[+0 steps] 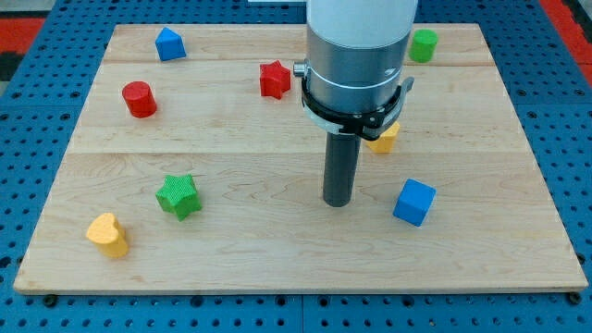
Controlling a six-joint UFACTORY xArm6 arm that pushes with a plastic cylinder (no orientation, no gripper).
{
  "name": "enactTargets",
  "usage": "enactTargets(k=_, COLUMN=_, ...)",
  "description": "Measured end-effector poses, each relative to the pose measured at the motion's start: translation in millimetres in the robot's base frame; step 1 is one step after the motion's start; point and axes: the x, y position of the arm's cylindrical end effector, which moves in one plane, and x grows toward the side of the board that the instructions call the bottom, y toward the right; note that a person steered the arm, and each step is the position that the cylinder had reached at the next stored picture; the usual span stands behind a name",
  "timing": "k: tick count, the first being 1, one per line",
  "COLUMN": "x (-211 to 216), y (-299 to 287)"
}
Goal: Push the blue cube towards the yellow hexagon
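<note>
Near the board's middle, my tip just left of the blue cube, apart; no fingers, no legible writing.

The pale wooden bench carries eight blocks; a blue cube near the view's right; a yellow block, half hidden, above it; a green cylinder, red star, blue block, red cylinder, green star, yellow heart; my tip rests left of the blue cube.
</note>
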Motion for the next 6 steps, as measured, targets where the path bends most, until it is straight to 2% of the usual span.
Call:
enactTargets(k=5, x=1.1, y=4.4)
enactTargets(k=6, x=17.0, y=14.4)
